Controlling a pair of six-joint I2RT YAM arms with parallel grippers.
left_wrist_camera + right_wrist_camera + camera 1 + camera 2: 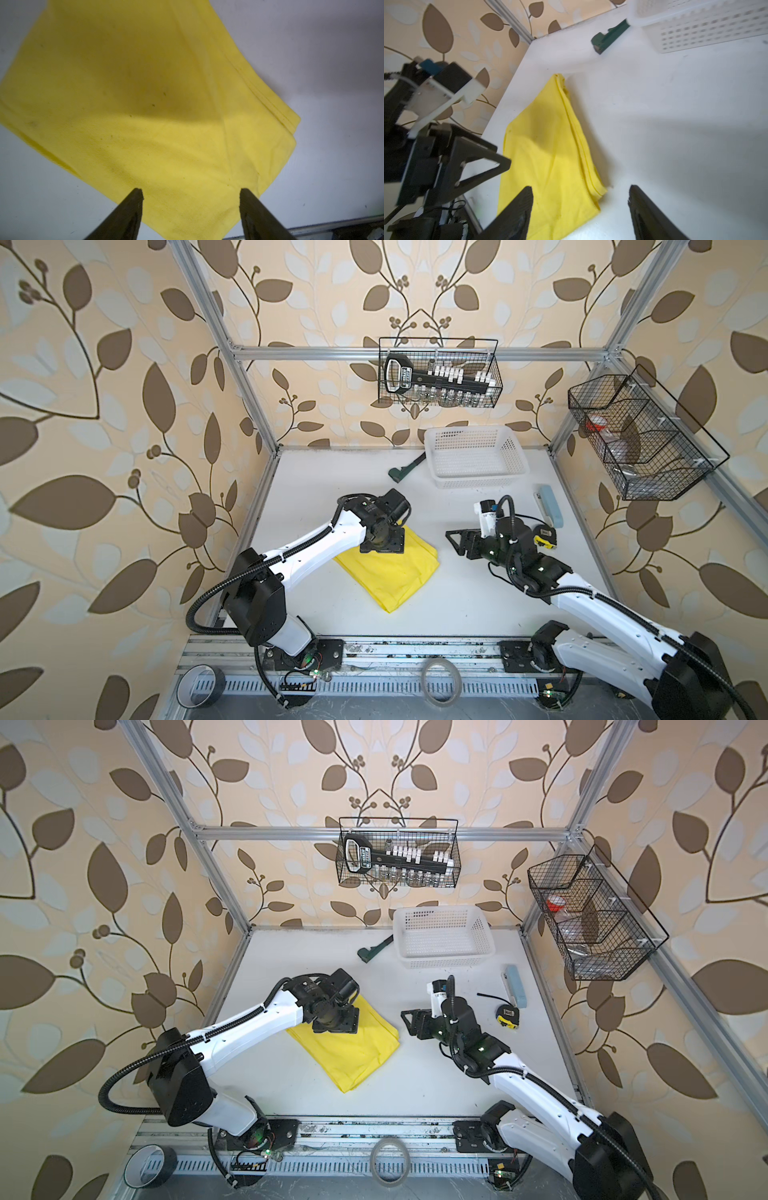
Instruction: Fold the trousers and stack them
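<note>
The yellow trousers (395, 572) lie folded into a flat packet on the white table, left of the middle in both top views (351, 1052). My left gripper (382, 545) points straight down over the packet's far corner. In the left wrist view its jaws (191, 193) stand apart above the fabric (145, 93) with nothing between them. My right gripper (457, 539) hovers to the right of the packet and clear of it. Seen from the right wrist, it (581, 189) is open and empty with the trousers (550, 155) off to the left.
A white perforated basket (478, 480) stands at the back right with a green tool (405, 469) beside it. A blue-and-white box (550, 506) and a yellow tape measure (545, 540) lie by the right edge. Two tape rolls (440, 681) rest on the front rail.
</note>
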